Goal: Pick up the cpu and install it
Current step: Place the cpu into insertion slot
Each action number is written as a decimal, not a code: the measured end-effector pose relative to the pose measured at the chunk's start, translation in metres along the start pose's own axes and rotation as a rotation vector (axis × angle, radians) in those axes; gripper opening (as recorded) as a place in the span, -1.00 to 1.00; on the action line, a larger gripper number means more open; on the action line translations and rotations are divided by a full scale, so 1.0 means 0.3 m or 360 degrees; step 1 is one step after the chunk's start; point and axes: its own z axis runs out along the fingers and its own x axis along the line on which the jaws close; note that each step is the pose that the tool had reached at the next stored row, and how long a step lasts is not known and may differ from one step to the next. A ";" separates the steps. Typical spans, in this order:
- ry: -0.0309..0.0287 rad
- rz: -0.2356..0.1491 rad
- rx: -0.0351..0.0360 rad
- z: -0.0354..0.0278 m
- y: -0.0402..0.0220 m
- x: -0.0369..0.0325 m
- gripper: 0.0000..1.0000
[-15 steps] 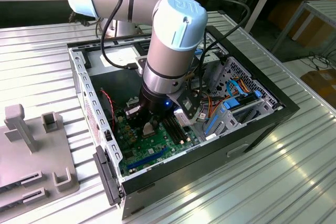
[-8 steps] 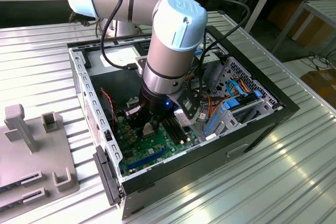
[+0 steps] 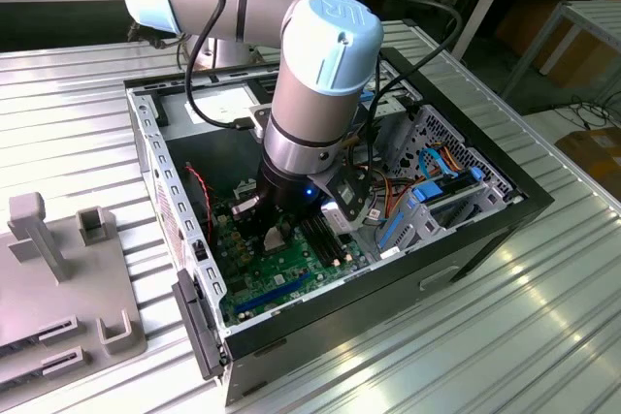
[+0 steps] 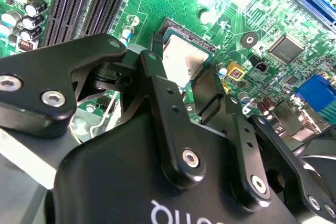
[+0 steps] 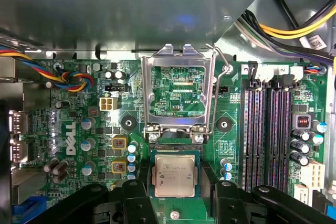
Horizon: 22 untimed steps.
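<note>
Cpu (image 5: 175, 171) placement is the step I judge to be in hand. The chip lies flat, silver top up, over the socket (image 5: 175, 149) on the green motherboard (image 5: 79, 145), inside the open computer case (image 3: 466, 230). The gripper (image 5: 176, 184) is drawn narrow around it, with its black fingers (image 5: 137, 196) against 2 opposite edges, so I read it as holding the chip. In both wrist views the dark socket frame shows around the chip's border, but I cannot tell whether the chip is fully seated or a touch above the contacts.

The hinged load plate (image 5: 176, 56) stands open behind the socket, and its wire lever (image 5: 214, 103) is swung up beside it. Neither blocks the opening.

To do this well, I want the chip square to the frame, with an even margin on all 4 sides and no tilt. It should go straight down under almost no force, because any sideways nudge risks bending the contacts. I also watch the capacitors (image 5: 132, 156) just beside the socket, as the fingers pass close to them.
</note>
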 end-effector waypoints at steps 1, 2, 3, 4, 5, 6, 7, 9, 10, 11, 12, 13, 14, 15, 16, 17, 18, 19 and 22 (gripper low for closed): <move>-0.00001 0.0001 0.0000 0.000 0.000 0.000 -0.06; 0.00000 0.0001 0.0000 0.000 0.000 -0.001 -0.06; 0.00000 0.0002 0.0000 0.001 0.000 -0.001 -0.06; 0.00000 0.0002 0.0000 0.001 0.000 -0.001 -0.06; 0.00000 0.0001 0.0000 0.001 0.000 -0.001 -0.06; 0.00000 0.0002 0.0000 0.002 0.000 -0.001 -0.06; -0.00002 0.0001 0.0000 0.004 0.000 -0.001 -0.06; 0.00000 0.0001 0.0000 0.006 0.000 -0.002 -0.06; 0.00000 0.0001 0.0000 0.006 0.000 -0.002 -0.06; 0.00003 0.0002 0.0000 0.006 0.000 -0.002 -0.06; 0.00002 0.0002 0.0000 0.007 0.000 -0.002 -0.06; 0.00001 0.0002 0.0000 0.007 0.000 -0.002 -0.06; 0.00000 0.0001 0.0000 0.008 0.000 -0.002 -0.06; 0.00000 0.0002 0.0000 0.009 0.000 -0.002 -0.06; 0.00001 0.0001 0.0000 0.010 0.000 -0.002 -0.06; 0.00002 0.0002 0.0000 0.010 0.000 -0.002 -0.06; 0.00001 0.0002 0.0000 0.011 0.000 -0.003 -0.06; 0.00002 0.0002 0.0000 0.012 0.000 -0.003 -0.06; 0.00001 0.0002 0.0000 0.012 0.000 -0.003 -0.06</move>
